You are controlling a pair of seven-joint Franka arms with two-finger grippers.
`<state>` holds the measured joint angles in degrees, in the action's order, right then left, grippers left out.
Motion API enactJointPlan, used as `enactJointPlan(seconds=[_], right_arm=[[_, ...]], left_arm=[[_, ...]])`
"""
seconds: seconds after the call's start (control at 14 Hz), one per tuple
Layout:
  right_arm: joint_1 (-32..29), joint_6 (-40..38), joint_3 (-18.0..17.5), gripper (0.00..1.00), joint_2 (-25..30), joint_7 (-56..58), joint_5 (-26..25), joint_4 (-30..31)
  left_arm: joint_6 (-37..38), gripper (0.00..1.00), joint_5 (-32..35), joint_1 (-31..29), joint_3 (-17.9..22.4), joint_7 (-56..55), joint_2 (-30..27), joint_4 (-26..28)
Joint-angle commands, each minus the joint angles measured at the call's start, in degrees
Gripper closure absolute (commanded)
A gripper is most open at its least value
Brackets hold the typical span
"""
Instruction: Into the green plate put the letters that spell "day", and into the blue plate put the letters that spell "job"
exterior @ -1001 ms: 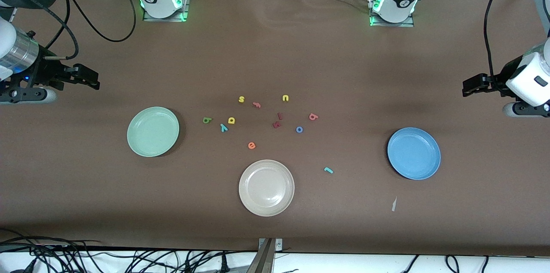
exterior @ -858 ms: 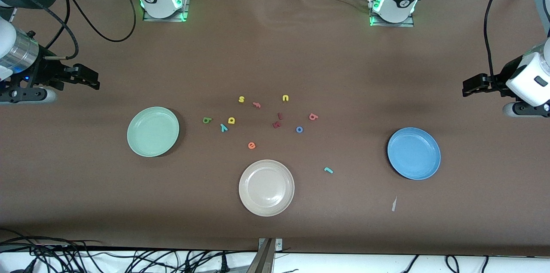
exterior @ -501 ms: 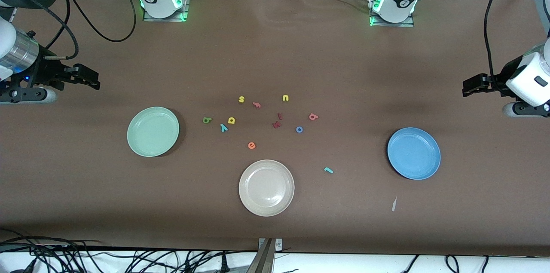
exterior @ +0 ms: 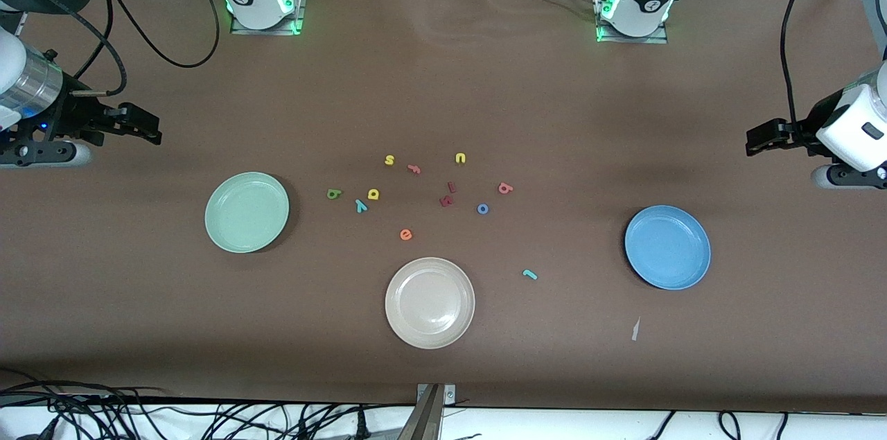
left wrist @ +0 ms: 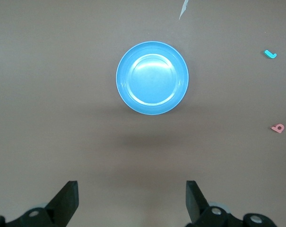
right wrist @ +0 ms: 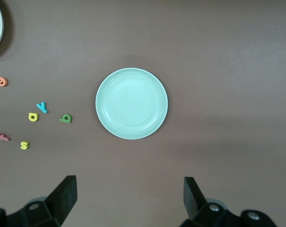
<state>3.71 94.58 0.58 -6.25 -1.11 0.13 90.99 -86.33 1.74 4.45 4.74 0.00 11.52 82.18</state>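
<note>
At table centre, the small foam letters lie scattered on the brown cloth, none in a plate. Green foam d [exterior: 334, 194], yellow foam a [exterior: 373, 194] and teal foam y [exterior: 360, 205] sit close together toward the right arm's end of the cluster, roughly 3 o'clock from the round pale mint-green plate [exterior: 223, 231] in the front view. Salmon-red foam b [exterior: 505, 188] and blue foam ring o [exterior: 483, 208] lie near each other at the cluster's other end. Teal hook-shaped j [exterior: 529, 274] lies alone, nearer the camera, between the round beige plate [exterior: 398, 319] and the round medium-blue plate [exterior: 641, 263]. Also loose: yellow s [exterior: 389, 160], yellow u [exterior: 460, 158], orange e [exterior: 406, 235], a pinkish letter [exterior: 414, 168] and two dark red letters [exterior: 448, 195], probably too small to read.

Right gripper [exterior: 142, 127] hangs over bare cloth at about 11 o'clock from the mint plate, jaws spread wide, nothing between them. Left gripper [exterior: 762, 138] hangs at about 1 o'clock from the blue plate, jaws likewise spread and unloaded. Both plates hold nothing.
</note>
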Motion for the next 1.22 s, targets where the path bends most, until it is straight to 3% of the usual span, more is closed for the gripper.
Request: enactJointPlan(seconds=[0.0,1.14], right_arm=[[-0.7,0.3,-0.2,0.00,0.6,1.3,1.2,0.7],[-0.7,0.5,-0.3,0.00,0.7,1.4,1.2,1.2]], left_arm=[[1.5,0.00,-0.8,-0.4,-0.1,0.8,0.7,-1.9],[1.5,0.00,-1.7,-0.4,0.0,0.6,0.7,-1.9]])
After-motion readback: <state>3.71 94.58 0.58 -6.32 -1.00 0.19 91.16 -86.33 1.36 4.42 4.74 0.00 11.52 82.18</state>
